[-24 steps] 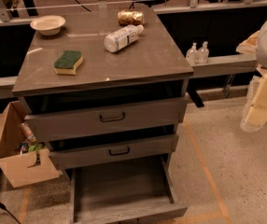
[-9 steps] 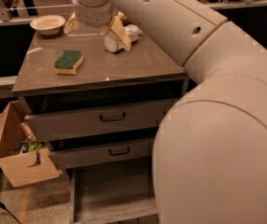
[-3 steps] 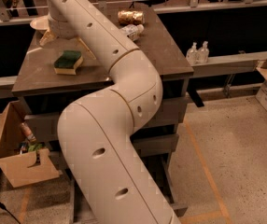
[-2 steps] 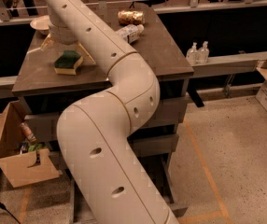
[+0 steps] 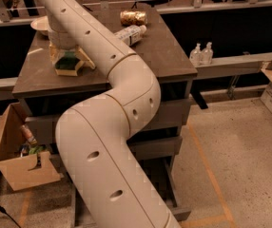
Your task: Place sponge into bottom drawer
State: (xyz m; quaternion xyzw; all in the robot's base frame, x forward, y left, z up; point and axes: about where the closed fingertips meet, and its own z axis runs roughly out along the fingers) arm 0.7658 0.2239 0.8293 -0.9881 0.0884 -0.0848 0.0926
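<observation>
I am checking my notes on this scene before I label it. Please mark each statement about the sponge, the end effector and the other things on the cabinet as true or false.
1. The sponge lies on the cabinet top. True.
2. The end effector is at the sponge, over the left part of the top. True.
3. The white bottle stands upright. False: it lies on its side.
4. The bowl sits on the floor. False: it sits on the cabinet top, at the back left corner.
</observation>
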